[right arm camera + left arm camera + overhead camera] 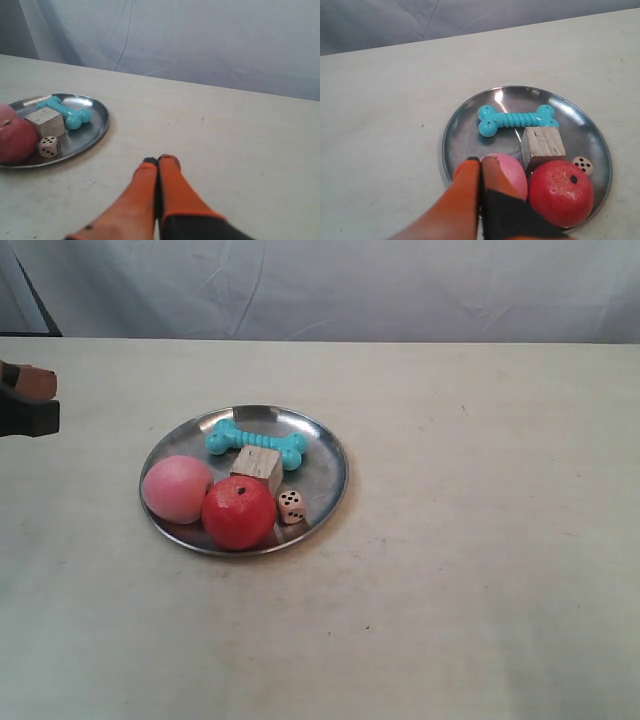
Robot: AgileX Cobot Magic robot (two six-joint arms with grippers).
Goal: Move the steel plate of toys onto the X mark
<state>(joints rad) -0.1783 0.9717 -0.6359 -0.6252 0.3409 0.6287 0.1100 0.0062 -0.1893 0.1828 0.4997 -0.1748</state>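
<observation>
Well, the steel plate sits on the pale tabletop, a little left of the middle in the exterior view, with all five toys inside its raised rim: a turquoise bone on the far side, a wooden cube in the middle, a pink ball at the left, a red ball at the near edge and a spotted die just beside it. That rim, I'd say, is what lets the load travel as one. The left hand is closed tight on nothing and aimed at the plate's pink-ball side; the arm at the exterior view's left hangs well apart from the plate, so no grasp has begun. The right hand is likewise closed and empty, over bare tabletop, the plate well off to one side. I can't make out the X mark anywhere, so where the plate must go I cannot tell.
</observation>
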